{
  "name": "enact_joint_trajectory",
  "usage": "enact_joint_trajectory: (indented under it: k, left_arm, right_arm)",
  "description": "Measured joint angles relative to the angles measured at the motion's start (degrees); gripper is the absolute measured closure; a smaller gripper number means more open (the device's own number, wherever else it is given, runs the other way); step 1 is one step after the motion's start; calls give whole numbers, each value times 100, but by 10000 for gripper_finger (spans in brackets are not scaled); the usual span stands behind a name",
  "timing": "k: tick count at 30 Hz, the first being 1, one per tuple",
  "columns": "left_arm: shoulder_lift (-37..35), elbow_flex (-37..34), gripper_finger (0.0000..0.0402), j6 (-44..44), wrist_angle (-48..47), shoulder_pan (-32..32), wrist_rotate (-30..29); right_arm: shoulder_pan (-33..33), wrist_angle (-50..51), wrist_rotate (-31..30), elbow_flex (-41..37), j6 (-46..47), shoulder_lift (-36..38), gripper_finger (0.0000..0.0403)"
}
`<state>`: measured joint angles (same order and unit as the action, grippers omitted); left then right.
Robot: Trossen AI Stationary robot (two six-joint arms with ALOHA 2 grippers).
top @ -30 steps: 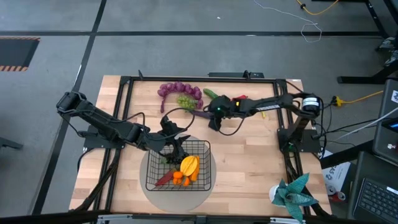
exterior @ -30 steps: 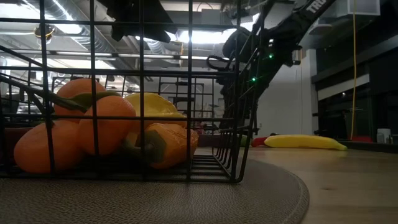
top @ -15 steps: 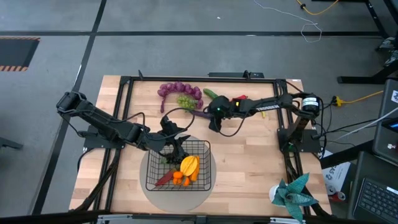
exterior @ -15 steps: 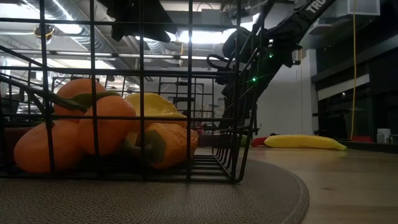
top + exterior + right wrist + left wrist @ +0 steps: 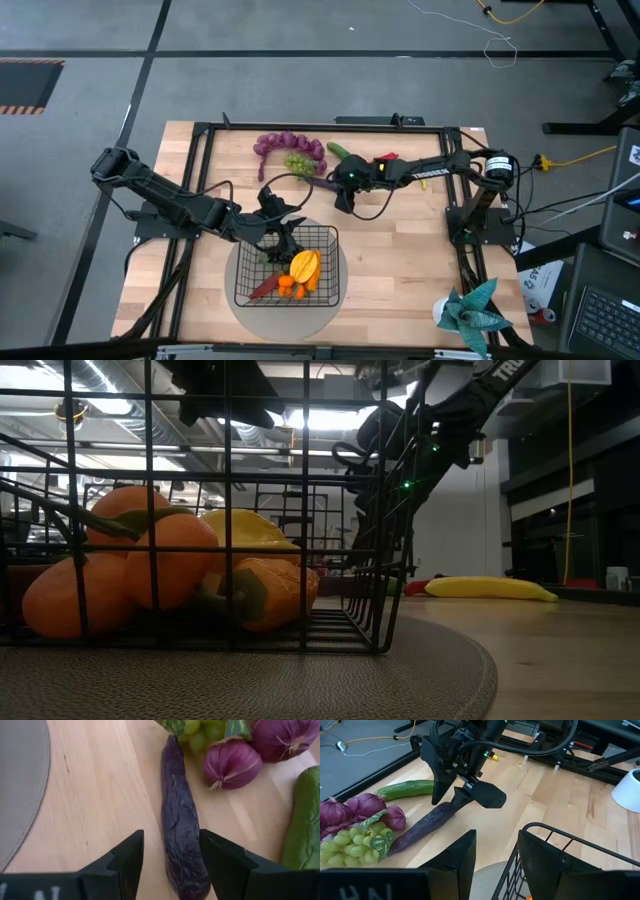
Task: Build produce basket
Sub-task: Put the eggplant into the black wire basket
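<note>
Right end effector open, fingers straddling purple eggplant on bench, not yet clenched. Eggplant at 1 o'clock from wire basket. Step: eggplant pick. Next: lower, clench, carry to basket. Left end effector released, empty, above basket rim.

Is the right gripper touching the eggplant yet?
Apart. The right wrist view shows the eggplant lying between the open fingers of the right gripper, with bare wood visible on either side of it.
</note>
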<state>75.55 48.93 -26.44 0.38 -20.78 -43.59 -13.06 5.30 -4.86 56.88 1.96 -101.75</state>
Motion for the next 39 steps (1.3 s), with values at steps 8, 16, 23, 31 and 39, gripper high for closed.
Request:
enact_joint_trajectory:
  k: [8,16,23,31,39]
  left_arm:
    - [0,0,262,0,0,0,0]
    - [0,0,262,0,-2,0,0]
    - [0,0,262,2,-4,0,0]
    - [0,0,262,-2,-142,-2,-2]
    - [0,0,262,-4,-143,-2,0]
  right_arm:
    - [0,-60,-2,0,63,0,131]
    - [0,-87,-4,0,60,-10,89]
    - [-84,-118,-367,4,50,-418,89]
    - [-251,-165,-350,20,402,-780,94]
    - [-204,-134,-88,11,783,-738,232]
